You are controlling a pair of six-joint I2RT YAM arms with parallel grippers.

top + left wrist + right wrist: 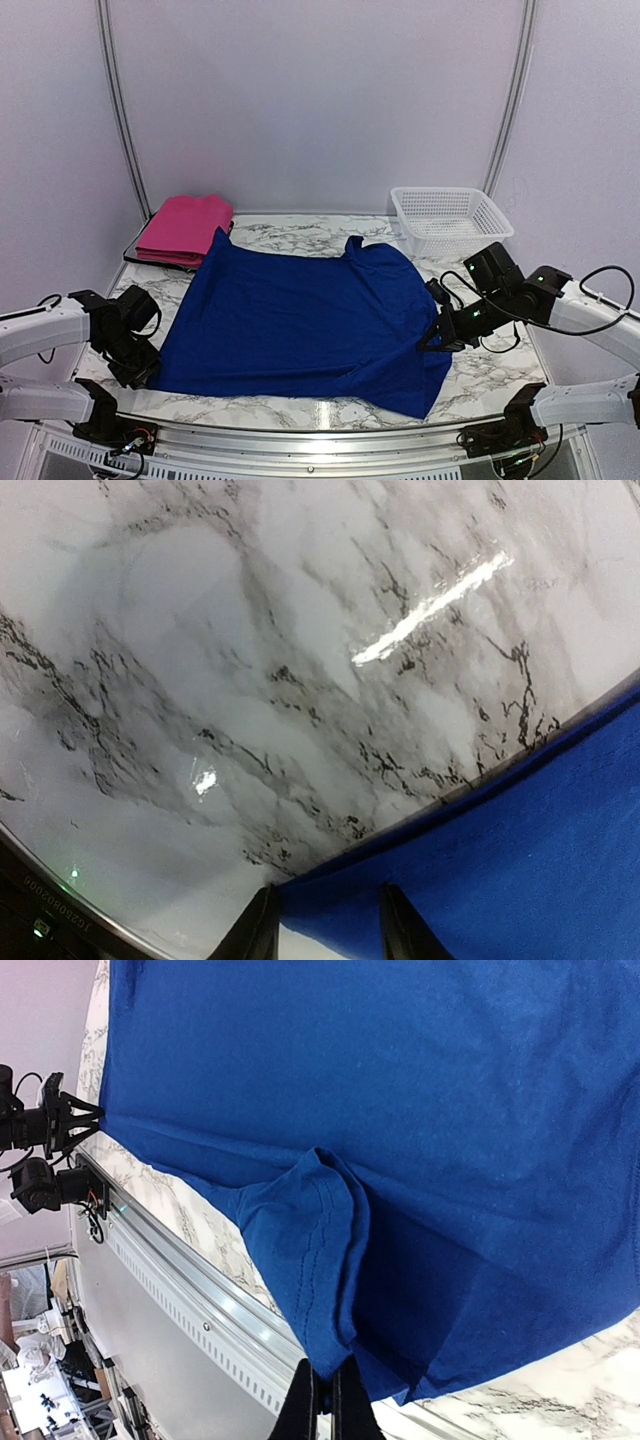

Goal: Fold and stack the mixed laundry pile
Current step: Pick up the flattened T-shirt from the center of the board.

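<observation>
The royal blue garment (300,320) lies spread flat over the middle of the marble table. The magenta-pink garment (185,228) lies folded at the back left. My left gripper (140,365) is at the blue garment's near-left corner. In the left wrist view (330,932) its jaws stand apart, with the blue corner (480,860) lying between the fingers (262,930). My right gripper (437,335) is at the garment's right edge. In the right wrist view (327,1400) it is shut on a lifted, hemmed fold of the blue cloth (320,1250).
The pink garment rests on a flat dark grey tray (135,258). A white mesh basket (450,218) stands at the back right. A metal rail (330,425) runs along the table's near edge. Bare marble (250,660) shows left of the blue cloth.
</observation>
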